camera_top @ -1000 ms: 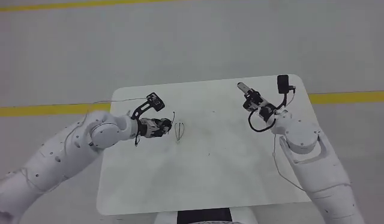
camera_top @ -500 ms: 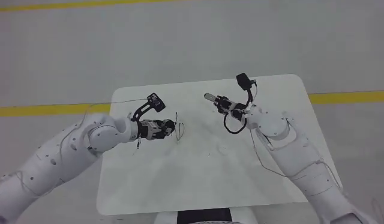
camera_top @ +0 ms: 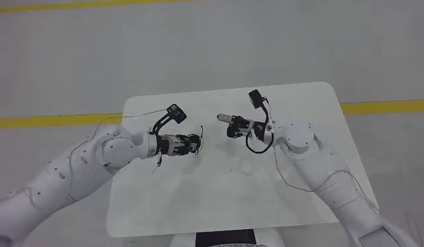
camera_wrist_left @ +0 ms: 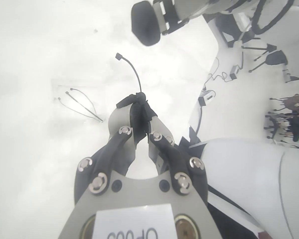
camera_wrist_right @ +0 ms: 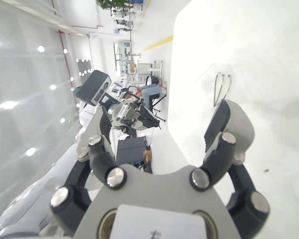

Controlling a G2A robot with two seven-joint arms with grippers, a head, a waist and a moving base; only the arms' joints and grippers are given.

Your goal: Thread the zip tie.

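Over the middle of the table (camera_top: 298, 194), left of centre, the left gripper (camera_wrist_left: 139, 100) has its jaws closed flat on one end of a black zip tie (camera_wrist_left: 133, 69). The gripped end is hidden between the pads. The rest of the tie curves free above the surface and ends in its small square head. Just beside this gripper three loose zip ties (camera_wrist_left: 82, 103) lie on the tabletop, heads apart and tails converging. In the right wrist view their tails are cut off behind a finger (camera_wrist_right: 221, 118). Farther toward the far edge, the right gripper (camera_wrist_right: 162, 111) hangs above the table with jaws spread wide, holding nothing and facing the held tie.
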